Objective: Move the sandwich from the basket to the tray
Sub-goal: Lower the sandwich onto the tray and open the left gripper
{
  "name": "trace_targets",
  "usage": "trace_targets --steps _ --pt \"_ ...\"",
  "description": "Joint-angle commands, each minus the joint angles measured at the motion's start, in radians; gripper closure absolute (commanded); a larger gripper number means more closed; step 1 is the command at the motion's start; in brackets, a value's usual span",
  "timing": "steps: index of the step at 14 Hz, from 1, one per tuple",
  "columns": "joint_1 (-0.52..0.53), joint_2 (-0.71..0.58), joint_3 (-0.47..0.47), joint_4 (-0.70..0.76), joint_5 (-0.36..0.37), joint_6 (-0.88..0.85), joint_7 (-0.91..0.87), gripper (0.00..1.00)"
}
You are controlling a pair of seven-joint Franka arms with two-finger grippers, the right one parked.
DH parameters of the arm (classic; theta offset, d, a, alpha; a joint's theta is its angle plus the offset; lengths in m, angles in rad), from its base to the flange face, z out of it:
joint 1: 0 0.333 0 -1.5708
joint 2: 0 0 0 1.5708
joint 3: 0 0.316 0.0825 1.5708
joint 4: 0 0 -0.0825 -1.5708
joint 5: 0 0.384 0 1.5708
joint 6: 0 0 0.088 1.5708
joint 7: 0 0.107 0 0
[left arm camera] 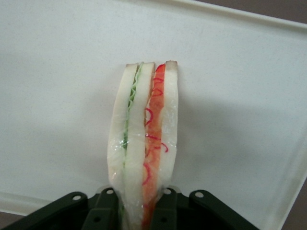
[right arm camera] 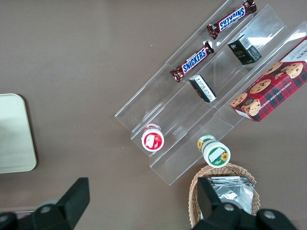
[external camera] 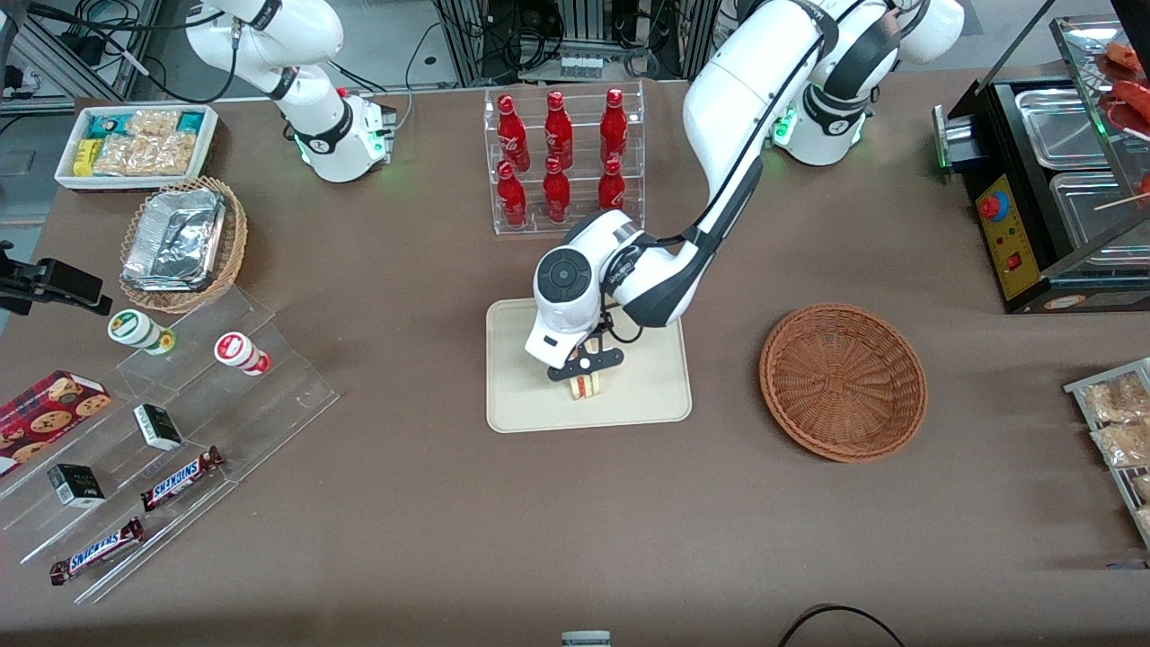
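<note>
Sandwich was down at the tray, gripper pinching it

fingers were clamped on the bread, cut edge facing away from the tray's surface; wicker basket sat nearby toward the working arm's end

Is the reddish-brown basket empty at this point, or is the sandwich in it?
Empty. The basket shows only bare weave; the sandwich is over the tray, held in the pincer.

Six red bottles in clear rack; Snickers bars on acrylic steps; foil container.
</note>
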State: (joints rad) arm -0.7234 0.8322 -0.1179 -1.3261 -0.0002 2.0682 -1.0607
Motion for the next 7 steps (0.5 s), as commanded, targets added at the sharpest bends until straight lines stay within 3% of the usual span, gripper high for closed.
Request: trace_targets --steps 1,7 --pt "-0.021 0.016 0.018 0.034 0.019 -0.013 -0.024 0.0" --pt "-0.011 -0.083 0.02 0.039 0.026 -0.06 -0.019 0.0"
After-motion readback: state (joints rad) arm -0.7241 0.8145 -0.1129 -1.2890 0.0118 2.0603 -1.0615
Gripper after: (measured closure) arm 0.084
